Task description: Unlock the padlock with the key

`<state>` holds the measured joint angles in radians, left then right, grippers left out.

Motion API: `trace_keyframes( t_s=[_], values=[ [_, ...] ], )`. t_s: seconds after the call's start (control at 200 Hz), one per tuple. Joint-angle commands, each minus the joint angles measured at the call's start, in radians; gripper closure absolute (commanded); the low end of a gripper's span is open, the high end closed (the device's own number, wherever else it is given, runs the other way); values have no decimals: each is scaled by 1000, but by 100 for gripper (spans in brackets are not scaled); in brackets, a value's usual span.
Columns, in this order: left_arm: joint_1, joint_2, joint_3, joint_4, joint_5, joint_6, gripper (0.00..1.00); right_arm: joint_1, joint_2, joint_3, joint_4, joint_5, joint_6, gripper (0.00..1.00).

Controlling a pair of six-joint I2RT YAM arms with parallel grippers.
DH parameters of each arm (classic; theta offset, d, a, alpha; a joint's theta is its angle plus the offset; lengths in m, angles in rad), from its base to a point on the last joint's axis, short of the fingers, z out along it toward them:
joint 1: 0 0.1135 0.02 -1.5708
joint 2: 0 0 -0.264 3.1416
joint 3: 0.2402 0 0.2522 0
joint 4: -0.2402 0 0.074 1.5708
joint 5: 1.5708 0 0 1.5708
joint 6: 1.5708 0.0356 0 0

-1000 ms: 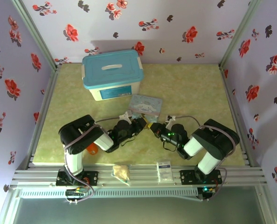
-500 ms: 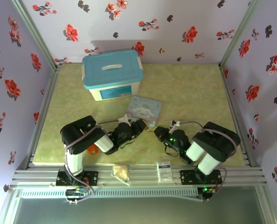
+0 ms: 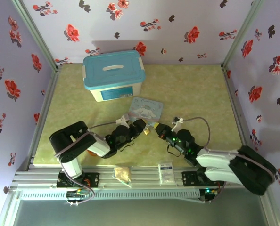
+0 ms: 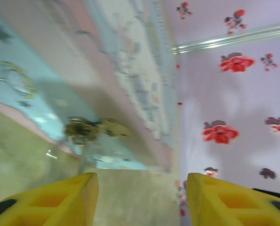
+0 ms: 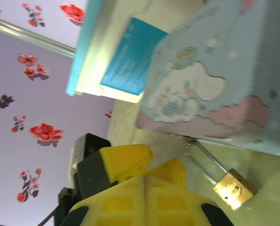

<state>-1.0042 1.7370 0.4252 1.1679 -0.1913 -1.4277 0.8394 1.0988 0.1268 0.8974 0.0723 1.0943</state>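
Top external view: the pale green surface (image 3: 196, 94) carries a white storage box (image 3: 113, 75) with a teal lid at the back, left of centre. The pale blue cartoon tin (image 3: 147, 107) lies just in front of the box, toward centre. Both arms reach in low at the tin's near edge, with the left gripper (image 3: 141, 126) and right gripper (image 3: 159, 128) tip to tip and near each other. The padlock (image 3: 146, 131) hangs from the tin's front latch between them. Right wrist view: the padlock (image 5: 234, 189) hangs by its thin shackle from the tin's latch. The right jaws are pressed fully together with nothing seen protruding, and whether they pinch the key cannot be told. Left wrist view: the left jaws stand apart with nothing between them, and the padlock (image 4: 83, 132) is a blur ahead, against the tin. Judgement: the padlock is small, rigid, light and smooth-sided, so it is likely to swing or twist on the latch if nudged. The best hold is across the flat faces of the body, leaving the shackle and keyhole end free. The key is thin, stiff and easily dropped, so it should be gripped by its head.
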Motion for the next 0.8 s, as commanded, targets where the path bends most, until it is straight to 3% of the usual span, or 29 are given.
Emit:
trace_keyframes(
  t_s=[0.0,0.27,0.53,0.795],
  values=[
    [-47,-35,3,77,-54,-70,48,33,-122,30,-198,111,-71,100],
    [-109,-135,3,79,-153,-96,42,68,-213,5,-232,169,-59,100],
    [-130,-85,27,85,-132,-161,35,118,-167,18,-140,203,-82,100],
    [-139,-111,32,94,-144,-165,38,151,-61,4,-13,226,-71,100]
  ],
)
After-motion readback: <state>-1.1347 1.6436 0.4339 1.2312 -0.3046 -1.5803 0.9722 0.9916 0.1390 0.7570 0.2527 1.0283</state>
